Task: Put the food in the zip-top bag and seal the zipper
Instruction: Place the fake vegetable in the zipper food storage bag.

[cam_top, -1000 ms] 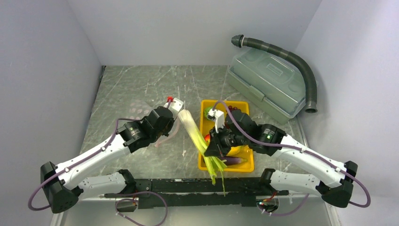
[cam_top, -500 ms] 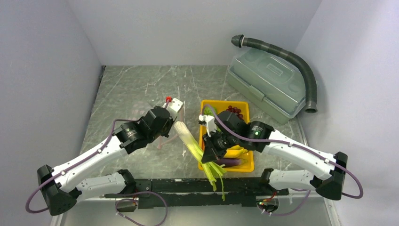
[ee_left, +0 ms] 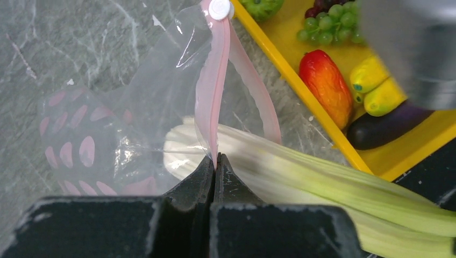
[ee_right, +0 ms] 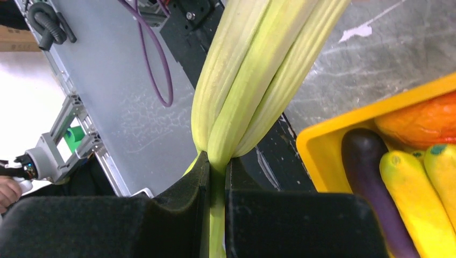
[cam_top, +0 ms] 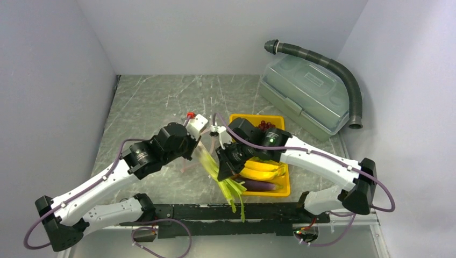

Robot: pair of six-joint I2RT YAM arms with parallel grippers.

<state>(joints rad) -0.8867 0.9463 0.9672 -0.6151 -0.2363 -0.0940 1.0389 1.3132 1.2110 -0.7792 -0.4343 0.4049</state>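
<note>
On a grey, white-veined table (cam_top: 156,102) boxed in by plain pale walls (cam_top: 215,32), the left claw (ee_left: 215,164) is clenched on the pink zipper (ee_left: 212,97) of the clear bag (ee_left: 134,107), which spreads over the stone ahead and left of its tips. The right claw (ee_right: 215,166) grasps the green stalks (ee_right: 253,70), whose pale end lies just beyond the left claw's tips at the bag's mouth; whether it is inside I cannot tell. Right of both claws sits the yellow tray (cam_top: 257,116) with bananas (cam_top: 263,169), eggplant (cam_top: 263,185) and grapes (cam_top: 263,126), and a lidded box (cam_top: 306,97) and hose (cam_top: 344,75) fill the far right corner.
</note>
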